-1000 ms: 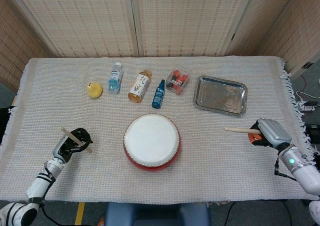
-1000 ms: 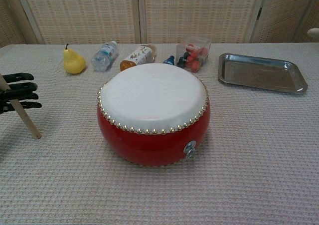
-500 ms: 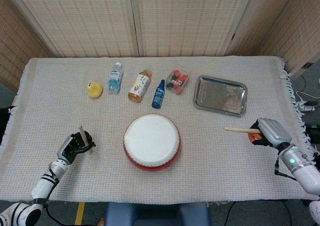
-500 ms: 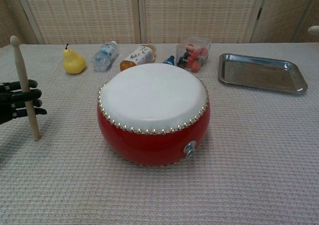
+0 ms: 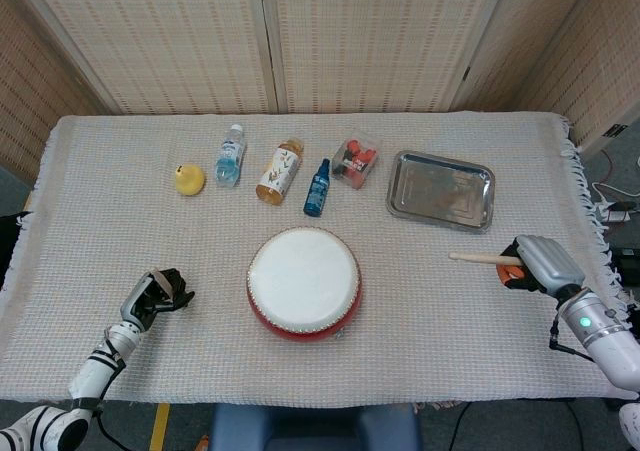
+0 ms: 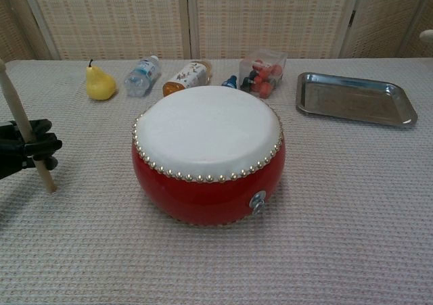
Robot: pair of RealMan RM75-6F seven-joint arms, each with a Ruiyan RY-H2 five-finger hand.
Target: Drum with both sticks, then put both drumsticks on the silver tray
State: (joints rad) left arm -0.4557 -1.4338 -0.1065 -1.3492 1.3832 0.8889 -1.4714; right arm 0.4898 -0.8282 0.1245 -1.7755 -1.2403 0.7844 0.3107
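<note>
We see our left hand (image 6: 26, 153) grasping a nearly upright drumstick (image 6: 24, 132) left of the drum (image 5: 303, 282); our right hand (image 5: 532, 264) grasps another drumstick (image 5: 483, 259) near the tray (image 5: 441, 190).

A coarse, matt woven cream cloth (image 6: 352, 203) covers the counter. The round drum (image 6: 208, 153) has a smooth matt white skin, a glossy red body and a ring of shiny brass-looking studs. The rectangular silver tray (image 6: 354, 99) is polished metal. Each pale drumstick (image 6: 27, 134) looks like bare wood. The clear bottle (image 6: 141, 75) appears plastic.
</note>
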